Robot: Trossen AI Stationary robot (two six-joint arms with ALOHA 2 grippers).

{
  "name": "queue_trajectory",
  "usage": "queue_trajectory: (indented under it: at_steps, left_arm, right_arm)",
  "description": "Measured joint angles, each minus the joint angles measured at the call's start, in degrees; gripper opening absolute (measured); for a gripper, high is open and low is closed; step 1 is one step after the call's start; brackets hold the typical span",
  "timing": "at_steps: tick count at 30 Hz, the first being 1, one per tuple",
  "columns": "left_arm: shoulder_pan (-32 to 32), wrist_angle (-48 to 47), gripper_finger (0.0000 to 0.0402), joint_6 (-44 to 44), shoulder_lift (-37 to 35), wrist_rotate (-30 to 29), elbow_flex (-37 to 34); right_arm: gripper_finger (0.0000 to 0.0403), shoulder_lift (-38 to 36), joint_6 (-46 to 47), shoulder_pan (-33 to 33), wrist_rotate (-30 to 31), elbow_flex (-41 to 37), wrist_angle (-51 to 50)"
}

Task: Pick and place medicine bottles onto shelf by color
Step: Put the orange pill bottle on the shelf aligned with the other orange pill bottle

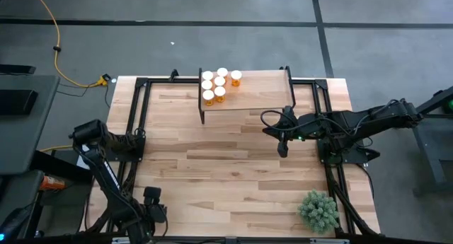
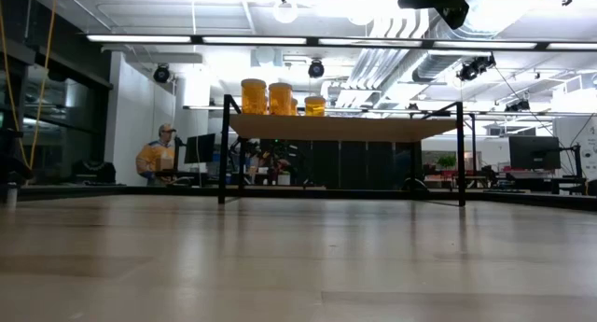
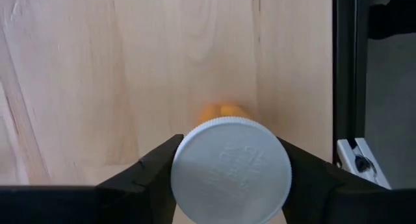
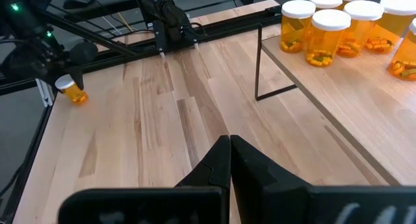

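the wood-plank table (image 1: 233, 173) carries the shelf (image 1: 262, 95) at its far edge; a green plant (image 1: 318, 210) stands at the near right corner; seven medicine bottles (image 1: 218, 85) stand upright, clustered on the shelf's left end; the right gripper (image 4: 230, 152) hovers over the table just off the shelf's right end, fingers pressed together on nothing; the left gripper (image 3: 231, 175), at the near left edge, has its fingers clamped on an eighth bottle (image 3: 230, 169), white cap facing the wrist camera.

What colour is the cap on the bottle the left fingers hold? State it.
White, on an orange bottle clamped in the left gripper; the left wrist view shows it best.
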Motion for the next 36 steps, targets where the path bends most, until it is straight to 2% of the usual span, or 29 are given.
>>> queue_trajectory:
  at_steps: [5, 10, 15, 20, 23, 26, 31, 36]
  left_arm:
    - [2.6, -2.6, 0.02, 5.1, -3.1, 1.7, 0.0]
    - [9.9, -8.0, 0.0204, 13.1, -9.7, 6.0, 0.0]
    - [22.6, -14.3, 0.0203, 22.3, -18.6, 7.7, 0.8]
    - [38.4, -17.1, 0.0202, 29.3, -23.1, 6.9, 7.2]
    - [45.7, -17.0, 0.0202, 36.7, -22.8, 6.2, 13.2]
    - [50.8, -16.8, 0.0202, 43.8, -20.1, 2.0, 19.8]
    - [58.3, -16.4, 0.0202, 53.3, -12.6, -4.2, 32.2]
    - [64.9, -12.3, 0.0202, 61.3, -3.5, -4.7, 42.1]
  right_arm:
    - [0.0, 0.0, -0.2, -0.1, 0.0, 0.0, 0.0]
    - [0.0, 0.0, -0.4, -0.1, 0.0, 0.0, 0.0]
    - [0.0, 0.0, -2.2, -0.1, 0.0, 0.0, 0.0]
    - [0.0, 0.0, -2.9, -0.1, 0.3, 0.0, 0.7]
    - [0.0, 0.0, -2.8, -0.1, 0.5, 0.0, 1.9]
    - [0.0, 0.0, -2.6, -0.1, 0.5, 0.0, 2.8]
    - [0.0, 0.0, -2.8, -0.1, 0.6, 0.0, 6.3]
    - [0.0, 1.4, -3.4, -1.3, 5.5, 0.0, 14.1]
